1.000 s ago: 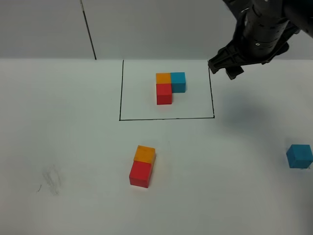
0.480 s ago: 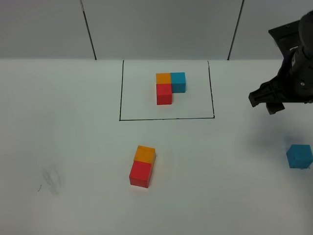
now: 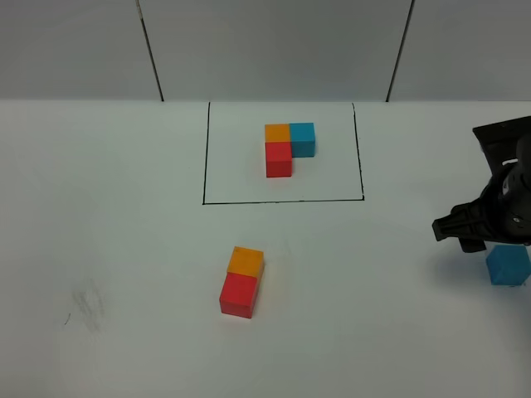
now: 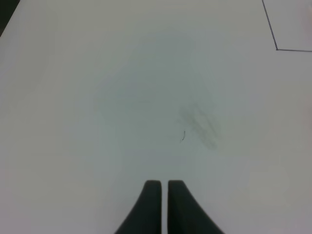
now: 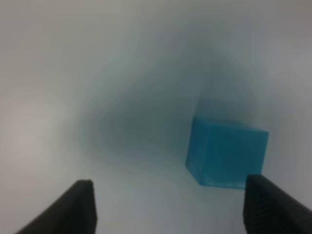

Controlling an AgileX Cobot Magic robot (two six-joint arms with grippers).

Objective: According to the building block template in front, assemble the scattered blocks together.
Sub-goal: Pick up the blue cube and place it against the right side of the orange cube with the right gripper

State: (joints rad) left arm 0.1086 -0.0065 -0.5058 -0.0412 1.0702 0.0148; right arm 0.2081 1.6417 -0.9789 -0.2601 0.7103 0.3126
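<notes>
Presently the right gripper, fingers spread, hangs apparently off-centre over the blue cube, so closing may knock it aside; left gripper has fingers pressed together.

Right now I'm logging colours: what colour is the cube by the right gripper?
The cube is blue; clearest in the right wrist view.

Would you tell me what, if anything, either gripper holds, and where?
Nothing: the right gripper stands open near the blue cube; the left gripper is shut, empty.

white table with black-framed block template, orange cube touching red cube, blue cube well apart
</notes>
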